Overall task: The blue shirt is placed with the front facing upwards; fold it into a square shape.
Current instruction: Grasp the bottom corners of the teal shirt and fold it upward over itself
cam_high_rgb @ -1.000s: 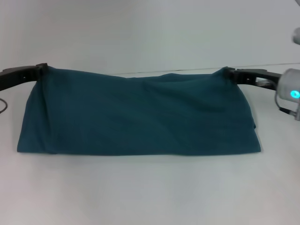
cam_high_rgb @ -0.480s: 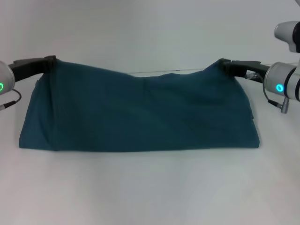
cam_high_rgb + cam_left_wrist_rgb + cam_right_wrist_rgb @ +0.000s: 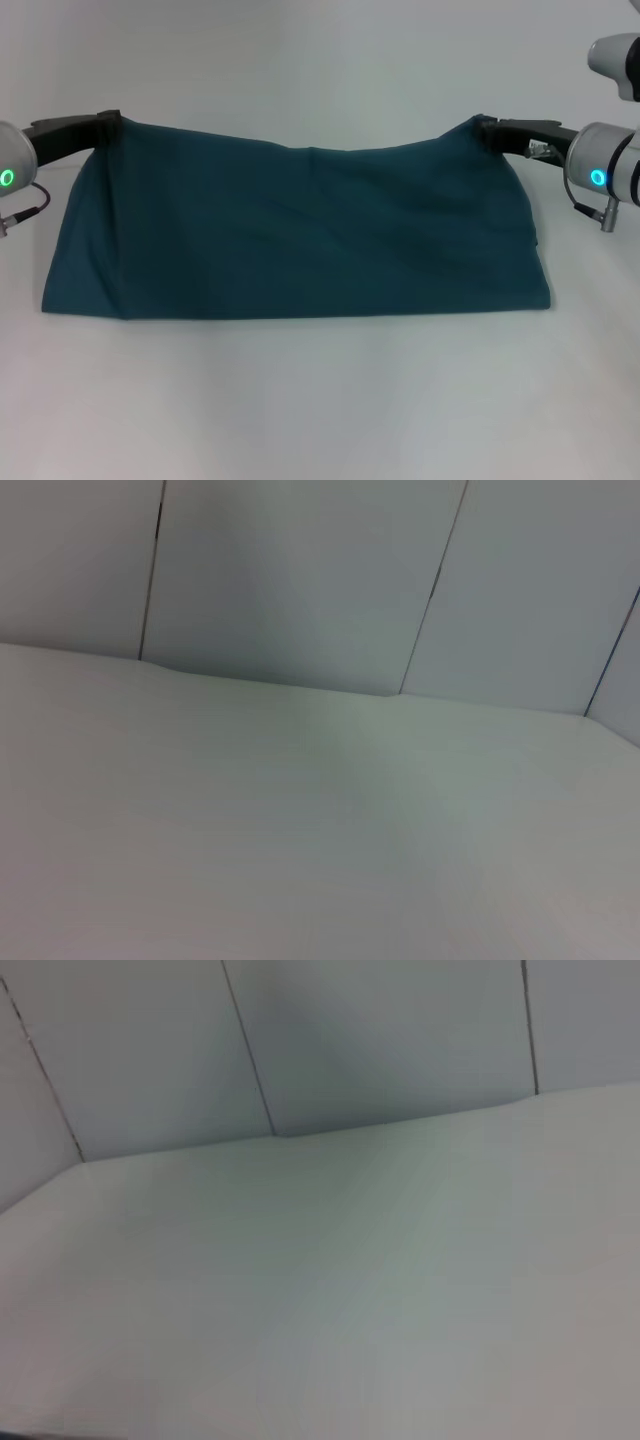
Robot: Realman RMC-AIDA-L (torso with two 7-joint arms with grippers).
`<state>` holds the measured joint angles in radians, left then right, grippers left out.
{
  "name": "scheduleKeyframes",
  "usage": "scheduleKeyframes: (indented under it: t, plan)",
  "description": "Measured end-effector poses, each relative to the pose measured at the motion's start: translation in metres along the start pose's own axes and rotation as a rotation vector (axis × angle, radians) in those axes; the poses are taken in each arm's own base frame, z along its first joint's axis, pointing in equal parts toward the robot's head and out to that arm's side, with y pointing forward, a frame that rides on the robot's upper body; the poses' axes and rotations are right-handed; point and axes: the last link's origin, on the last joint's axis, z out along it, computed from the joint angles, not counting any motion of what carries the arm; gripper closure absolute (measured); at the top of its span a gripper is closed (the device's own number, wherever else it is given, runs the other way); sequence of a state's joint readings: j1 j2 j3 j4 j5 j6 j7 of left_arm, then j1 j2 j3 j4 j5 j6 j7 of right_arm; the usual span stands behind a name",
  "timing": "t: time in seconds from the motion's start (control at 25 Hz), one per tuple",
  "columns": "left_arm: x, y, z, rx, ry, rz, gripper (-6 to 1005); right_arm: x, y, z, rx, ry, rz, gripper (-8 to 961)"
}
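Now left gripper and right gripper each clench blue shirt corners

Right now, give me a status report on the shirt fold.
Left gripper and right gripper each pinch a far corner of the blue shirt. Far edge raised, near edge on table. Nothing obstructing.

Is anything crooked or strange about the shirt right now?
Nothing is damaged. The blue shirt hangs between the left gripper and right gripper, each pinching a far corner; its top edge sags in the middle, its near fold on the table.
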<state>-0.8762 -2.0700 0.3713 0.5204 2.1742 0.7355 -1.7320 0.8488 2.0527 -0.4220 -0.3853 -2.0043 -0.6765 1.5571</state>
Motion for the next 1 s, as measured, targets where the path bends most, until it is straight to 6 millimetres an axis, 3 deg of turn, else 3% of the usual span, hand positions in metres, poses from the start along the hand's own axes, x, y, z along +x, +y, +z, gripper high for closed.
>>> scheduleKeyframes:
  t: [0.56,1.0]
  plan:
    - [-0.018,0.006,0.012,0.113,0.032,-0.008,910,0.001,0.0,0.008,0.088,-0.025,-0.049,798]
    - [-0.03,-0.015,-0.004,0.148,0.056,-0.089,554,0.001,-0.021,-0.013,0.085,-0.116,-0.024,485]
